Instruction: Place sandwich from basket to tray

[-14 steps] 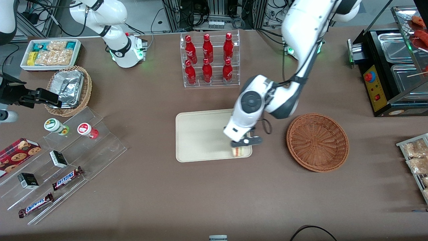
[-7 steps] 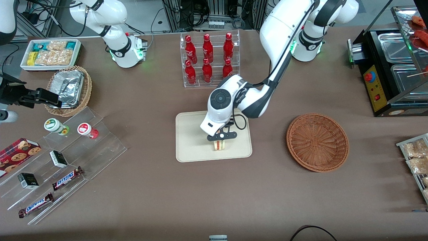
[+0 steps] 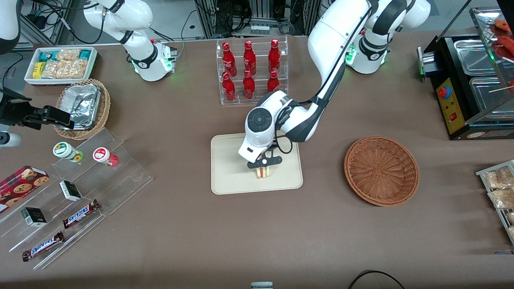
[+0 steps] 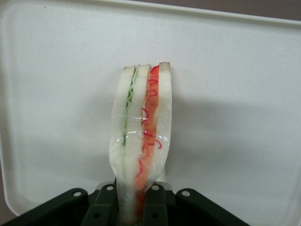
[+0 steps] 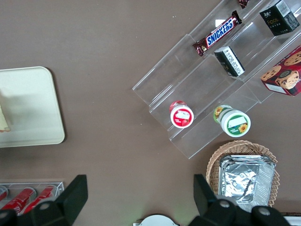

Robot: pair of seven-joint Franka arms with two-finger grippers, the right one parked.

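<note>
We look down on a brown tabletop (image 3: 225,233) crowded with snack displays, and take the cream tray (image 3: 229,168) near its middle as our landmark. Above the tray hangs the working arm's hand (image 3: 264,165), its two fingers (image 4: 155,202) pressed against the flat sides of the sandwich (image 3: 263,172) — a narrow grip, closed on the bread. In the wrist view we see the sandwich (image 4: 142,136) wrapped in clear film, with green filling along one layer and red along the other, its cut edge toward the camera and the pale tray (image 4: 244,94) under it. Whether its lower end touches the tray we cannot tell.

The reddish-brown basket (image 3: 381,170) sits on the tabletop well apart from the tray, toward the working arm's end, and holds nothing we can see. Farther from the front camera than the tray stands a clear rack of red bottles (image 3: 251,72). Toward the parked arm's end lie a tan basket with foil packets (image 3: 82,107) and clear stepped shelves (image 3: 80,192) carrying small jars, boxes and chocolate bars — all well apart from the tray.
</note>
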